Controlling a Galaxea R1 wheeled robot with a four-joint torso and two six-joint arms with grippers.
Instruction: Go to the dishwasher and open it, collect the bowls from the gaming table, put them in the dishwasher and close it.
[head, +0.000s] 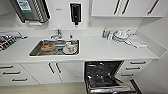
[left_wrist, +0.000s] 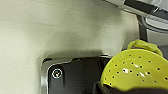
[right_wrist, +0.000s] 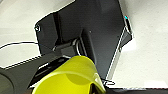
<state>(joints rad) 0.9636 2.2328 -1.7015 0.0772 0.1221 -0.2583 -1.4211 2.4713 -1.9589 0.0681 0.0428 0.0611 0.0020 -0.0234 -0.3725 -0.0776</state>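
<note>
Yellow ware sits closest to both wrist cameras: a perforated yellow bowl (left_wrist: 136, 71) with a loop handle in the left wrist view, and a smooth yellow bowl (right_wrist: 72, 75) seen rim-on in the right wrist view. Each lies hard against its gripper's end, so each appears carried, but whether the left gripper and the right gripper are clenched on these bowls cannot be told. In the head view the dishwasher (head: 107, 77) stands under the worktop (head: 100, 48), right of the white cabinet doors (head: 53, 71), with its door dropped open and a dark wire rack drawn out. A sink (head: 53, 47) set in the worktop holds dishes; a tap (head: 58, 33) stands behind it. At the back right are a small bottle (head: 105, 32), stacked white dishes (head: 121, 35) and a cloth (head: 137, 41). Risks, as judged: the lowered door juts into the floor space in front, so the base or an arm could strike it on approach; a bowl with an uncertain hold could slip and fall on the door or floor; a bowl set badly on the rack could stop it sliding in and block closing. Writing: a wall dispenser (head: 75, 12) and a panel (head: 25, 6) at upper left carry markings, none legible. No brand can be read.
</note>
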